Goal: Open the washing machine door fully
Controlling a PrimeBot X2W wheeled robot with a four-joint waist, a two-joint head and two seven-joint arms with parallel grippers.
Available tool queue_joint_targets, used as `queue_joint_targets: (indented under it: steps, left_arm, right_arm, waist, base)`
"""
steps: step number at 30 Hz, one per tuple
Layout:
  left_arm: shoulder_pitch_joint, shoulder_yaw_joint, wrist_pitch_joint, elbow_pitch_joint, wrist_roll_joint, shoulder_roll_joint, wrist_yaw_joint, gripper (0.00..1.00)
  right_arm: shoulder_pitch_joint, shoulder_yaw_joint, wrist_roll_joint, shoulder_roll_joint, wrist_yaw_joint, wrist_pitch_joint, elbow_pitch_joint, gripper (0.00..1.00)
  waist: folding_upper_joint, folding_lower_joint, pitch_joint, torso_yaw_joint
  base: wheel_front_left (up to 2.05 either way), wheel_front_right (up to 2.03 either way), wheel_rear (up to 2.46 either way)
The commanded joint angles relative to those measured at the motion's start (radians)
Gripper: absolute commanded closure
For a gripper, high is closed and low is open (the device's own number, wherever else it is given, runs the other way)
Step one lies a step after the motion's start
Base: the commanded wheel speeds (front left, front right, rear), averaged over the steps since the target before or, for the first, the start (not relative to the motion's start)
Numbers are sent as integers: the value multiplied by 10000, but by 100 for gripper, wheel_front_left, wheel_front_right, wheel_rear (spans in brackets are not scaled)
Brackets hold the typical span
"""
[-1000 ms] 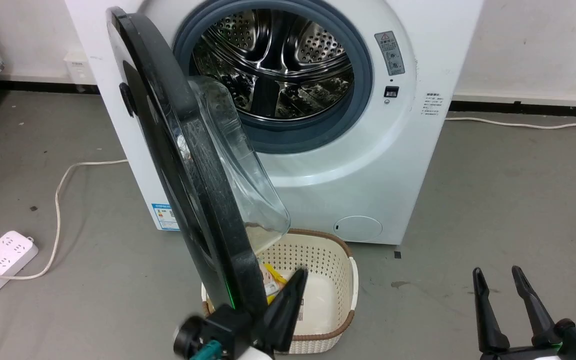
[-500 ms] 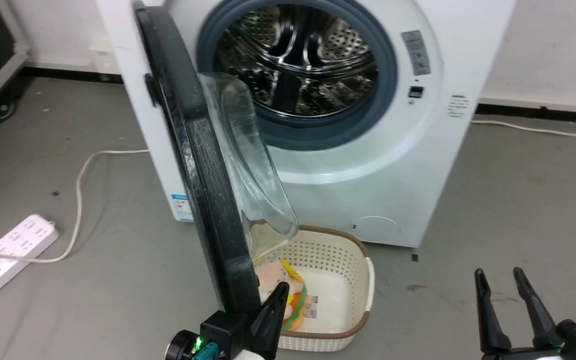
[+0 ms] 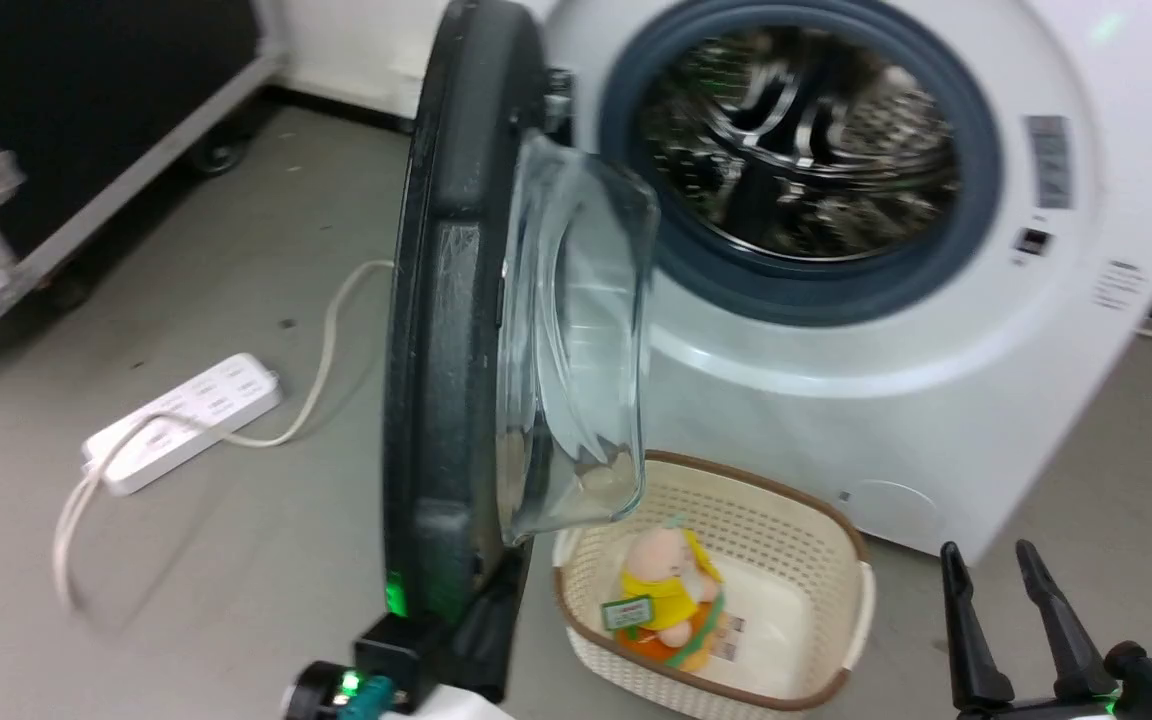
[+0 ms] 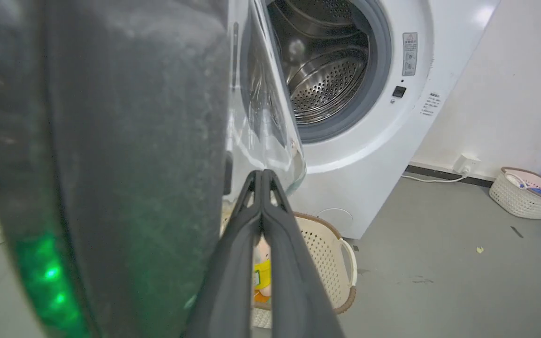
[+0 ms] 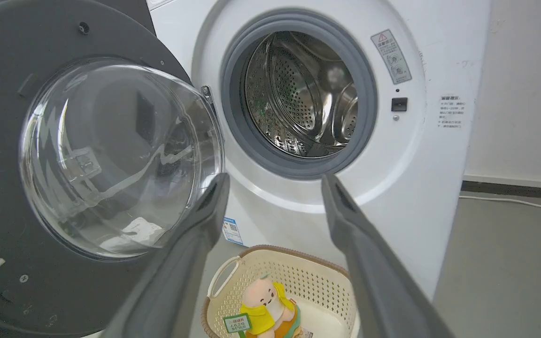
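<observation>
Door-opening step is mid-swing. The washing machine door stands out from the white machine at about a right angle, edge-on to the head view and hinged on the machine's left side. Its glass bowl faces the steel drum. The left gripper has its two fingers pressed together with nothing between them. They lie along the door's inner face, low down and just beside the bowl. Contact with the door looks likely, but I cannot confirm it. The right gripper has its fingers spread apart and empty. It sits low at the right, well apart from the door. Judgement: the door is roughly half open, not fully. The next move calls for pushing the inner face further out around the hinge, sweeping left and back toward the machine's side until the door stops. The closed fingers could slide off the lower rim, so the push should follow the door's arc. A basket holding a toy sits on the floor just below the door, and a power strip lies further left.
</observation>
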Motion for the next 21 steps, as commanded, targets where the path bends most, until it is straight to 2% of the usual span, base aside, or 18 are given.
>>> queue_joint_targets:
  steps: [1, 6, 10, 21]
  left_arm:
    - [14, 262, -22, -78, -108, 146, 165, 100]
    - [-106, 713, -14, -99, -316, 350, 331, 100]
    - [-425, 1406, 42, -25, -627, 759, 468, 100]
    - [-1568, 2926, -4, 672, -1414, 1762, 469, 100]
  right_arm:
    - [-33, 67, 32, 30, 10, -43, 48, 0]
    - [-48, 166, -18, 30, 10, -43, 114, 0]
    - [-64, 302, -166, 30, 10, -43, 151, 0]
    - [-509, 471, -909, 21, 10, -43, 58, 0]
  waist:
    - [0, 0, -22, 607]
    - [0, 0, 52, 996]
    - [0, 0, 294, 1222]
    - [0, 0, 1546, 877]
  base:
    - [0, 0, 0]
    - [0, 0, 0]
    - [0, 0, 0]
    - [0, 0, 0]
